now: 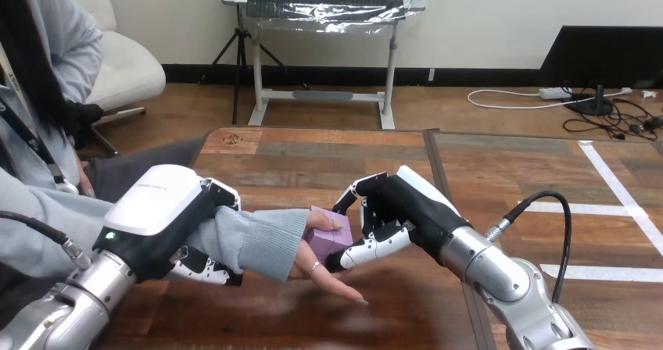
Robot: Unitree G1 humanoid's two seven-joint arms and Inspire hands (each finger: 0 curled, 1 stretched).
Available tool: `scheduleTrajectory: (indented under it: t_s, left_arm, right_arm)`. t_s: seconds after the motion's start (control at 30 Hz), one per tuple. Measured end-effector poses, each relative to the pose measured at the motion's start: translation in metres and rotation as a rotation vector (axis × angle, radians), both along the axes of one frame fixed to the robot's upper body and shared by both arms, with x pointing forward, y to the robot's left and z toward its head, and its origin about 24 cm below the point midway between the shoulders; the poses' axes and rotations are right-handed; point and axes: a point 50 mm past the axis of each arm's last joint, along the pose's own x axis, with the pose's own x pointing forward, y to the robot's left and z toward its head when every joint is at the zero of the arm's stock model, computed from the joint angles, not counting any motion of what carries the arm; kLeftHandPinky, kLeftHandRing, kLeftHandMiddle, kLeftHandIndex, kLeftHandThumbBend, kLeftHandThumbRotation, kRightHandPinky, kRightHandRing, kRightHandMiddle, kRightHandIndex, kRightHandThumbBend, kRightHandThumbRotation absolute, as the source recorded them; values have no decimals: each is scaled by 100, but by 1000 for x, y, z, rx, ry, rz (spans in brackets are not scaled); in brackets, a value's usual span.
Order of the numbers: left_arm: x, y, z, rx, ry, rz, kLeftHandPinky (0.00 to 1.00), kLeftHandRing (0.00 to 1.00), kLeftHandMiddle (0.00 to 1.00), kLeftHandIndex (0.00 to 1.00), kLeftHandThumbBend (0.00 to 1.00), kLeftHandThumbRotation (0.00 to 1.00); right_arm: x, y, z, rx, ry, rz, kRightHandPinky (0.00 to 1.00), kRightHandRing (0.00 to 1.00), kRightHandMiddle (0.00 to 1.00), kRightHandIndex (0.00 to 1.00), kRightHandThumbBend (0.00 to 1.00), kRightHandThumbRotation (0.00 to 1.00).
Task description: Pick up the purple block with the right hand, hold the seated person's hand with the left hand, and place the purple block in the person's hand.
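Observation:
The purple block [328,240] is against the person's hand [331,281], which is held sideways over the table, with the thumb resting on the block's top. My right hand [400,208] comes in from the right, its fingers above and its thumb below curled on the block's right side. My left hand [160,209] is wrapped round the person's sleeved wrist [262,239], with its fingers [205,270] curling over the far side and its thumb on the near side.
The wooden table [313,155] stretches ahead, with a dark seam running down its middle and white tape lines [618,186] at the right. The person sits at the left, their forearm reaching in across the table's left edge.

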Motion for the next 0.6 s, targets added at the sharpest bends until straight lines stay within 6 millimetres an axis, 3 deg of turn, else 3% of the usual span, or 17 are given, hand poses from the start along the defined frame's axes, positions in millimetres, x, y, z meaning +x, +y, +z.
scheduleTrajectory:
  t_s: [0.17,0.47,0.6]
  left_arm:
    - [0,0,0,-2,-3,-4,32,34,38,41,89,4]
    - [-1,-2,1,-10,-8,-22,39,41,46,50,90,9]
    - [-1,-4,3,-14,-15,-34,42,45,50,55,92,11]
  right_arm:
    - [0,0,-1,-7,7,-3,12,17,24,26,69,2]
    - [0,-1,-3,-14,37,-9,28,35,43,49,80,22]
    - [0,-1,-4,-18,46,-7,42,48,52,58,86,32]
